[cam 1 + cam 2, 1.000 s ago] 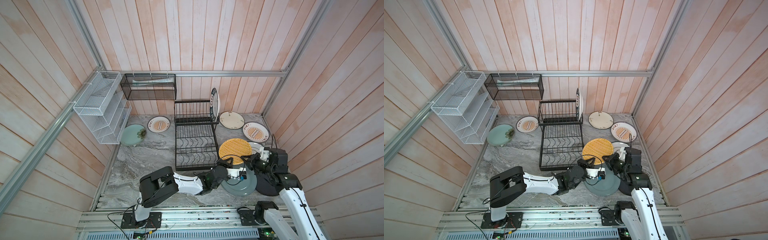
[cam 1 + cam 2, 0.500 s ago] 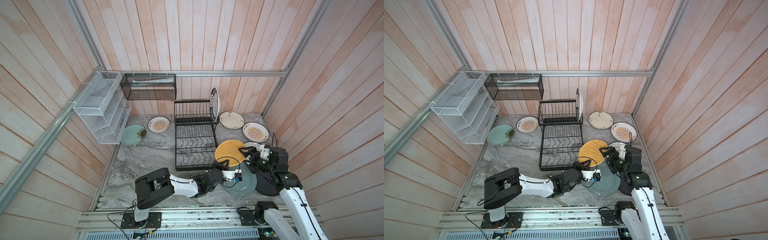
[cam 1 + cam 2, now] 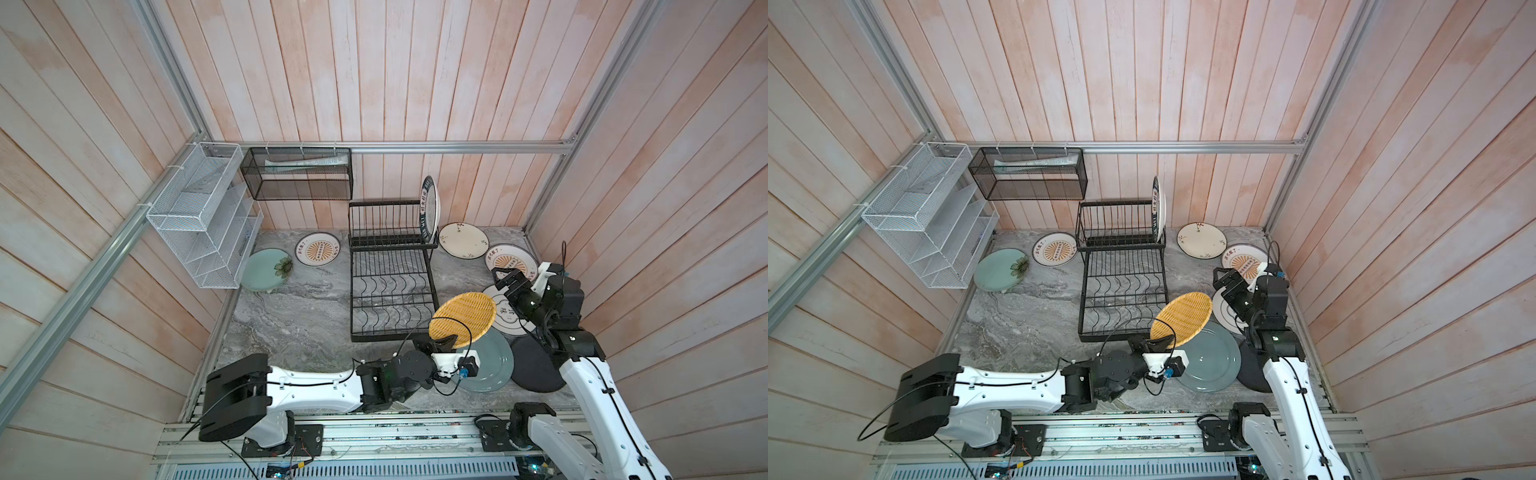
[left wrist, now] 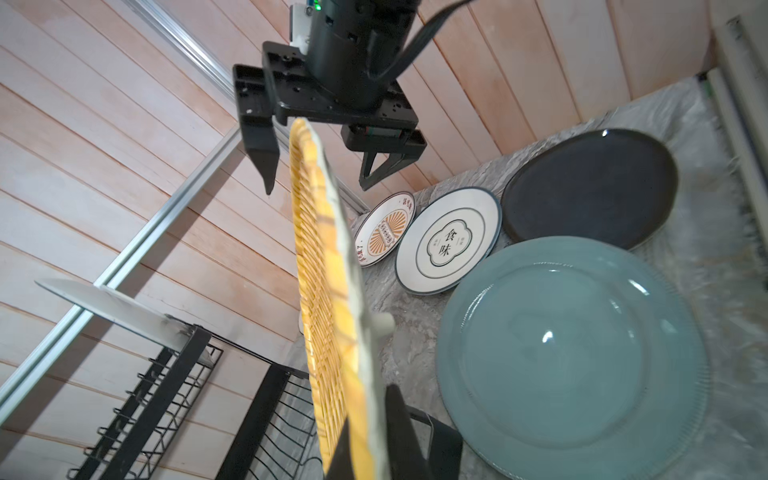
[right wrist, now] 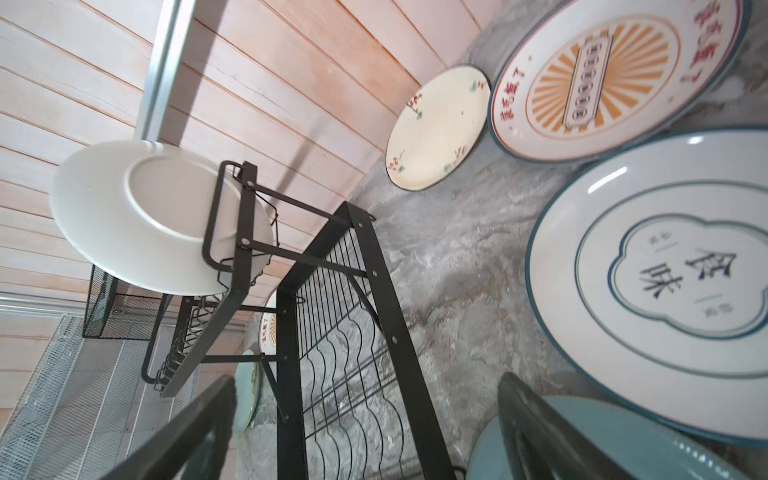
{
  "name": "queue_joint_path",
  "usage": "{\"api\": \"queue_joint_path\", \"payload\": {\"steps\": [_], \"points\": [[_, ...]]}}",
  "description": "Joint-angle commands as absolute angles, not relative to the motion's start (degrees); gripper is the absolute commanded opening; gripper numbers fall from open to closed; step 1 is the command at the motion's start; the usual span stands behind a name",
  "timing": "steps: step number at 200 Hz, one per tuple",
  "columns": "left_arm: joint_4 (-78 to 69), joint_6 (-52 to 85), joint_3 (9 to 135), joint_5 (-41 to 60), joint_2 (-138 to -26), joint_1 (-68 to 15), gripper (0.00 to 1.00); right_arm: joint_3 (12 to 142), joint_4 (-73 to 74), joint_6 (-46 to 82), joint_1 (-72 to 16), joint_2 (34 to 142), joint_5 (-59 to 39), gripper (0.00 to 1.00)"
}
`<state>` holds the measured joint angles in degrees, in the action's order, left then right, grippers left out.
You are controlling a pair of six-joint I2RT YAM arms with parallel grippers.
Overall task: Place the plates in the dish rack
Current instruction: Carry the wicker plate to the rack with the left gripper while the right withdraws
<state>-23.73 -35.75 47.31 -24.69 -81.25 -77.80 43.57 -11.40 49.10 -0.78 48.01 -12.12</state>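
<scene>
My left gripper [image 3: 440, 343] [image 4: 368, 419] is shut on the near rim of the yellow woven plate [image 3: 463, 318] [image 4: 328, 291], held tilted beside the front right corner of the dish rack [image 3: 392, 291] [image 5: 332, 291]. My right gripper [image 3: 505, 278] [image 5: 365, 415] stands open and empty just past the plate's far rim, above the white black-ringed plate [image 3: 505, 322] [image 5: 665, 282]. A white plate [image 3: 430, 205] stands in the rack's upper tier. The grey-blue plate [image 3: 488, 365] and black plate [image 3: 534, 370] lie flat under the arms.
Flat on the marble lie a cream floral plate [image 3: 463, 241], two sunburst plates [image 3: 511, 259] [image 3: 318, 248] and a pale green plate [image 3: 266, 269]. A white mesh organizer [image 3: 199, 232] and a black mesh basket [image 3: 297, 174] hang on the walls.
My right gripper has opened, let go of the yellow plate and drawn back to the right. The left gripper keeps the plate and has shifted it a little toward the rack.
</scene>
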Motion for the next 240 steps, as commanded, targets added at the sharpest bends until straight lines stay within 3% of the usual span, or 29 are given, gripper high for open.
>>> {"api": "queue_joint_path", "payload": {"steps": [1, 45, 89, 141, 166, 240], "points": [[-13.9, -22.6, 46.5, -18.3, -73.7, -77.8, 0.00, 41.7, -2.2, 42.5, -0.5, 46.4, -10.5, 0.98], [-6.8, -11.3, 51.2, -18.0, -60.5, -77.7, 0.00, 35.3, 11.0, 37.6, -3.4, 44.5, -19.4, 0.98], [-4.8, -0.6, 63.5, -23.2, -59.5, -72.9, 0.00, 29.6, 19.9, 36.8, -10.6, 40.9, -23.7, 0.98], [-2.4, 11.7, 76.9, -24.7, -67.4, -62.2, 0.00, 24.1, 25.4, 32.3, -17.9, 35.5, -23.3, 0.98], [0.1, 18.0, 83.2, -18.7, -73.2, -55.4, 0.00, 20.3, 30.3, 32.8, -20.5, 34.4, -24.9, 0.98], [11.5, 23.5, 105.9, -12.2, -96.0, -44.3, 0.00, 15.6, 35.9, 29.7, -26.6, 39.2, -18.5, 0.98]]}}
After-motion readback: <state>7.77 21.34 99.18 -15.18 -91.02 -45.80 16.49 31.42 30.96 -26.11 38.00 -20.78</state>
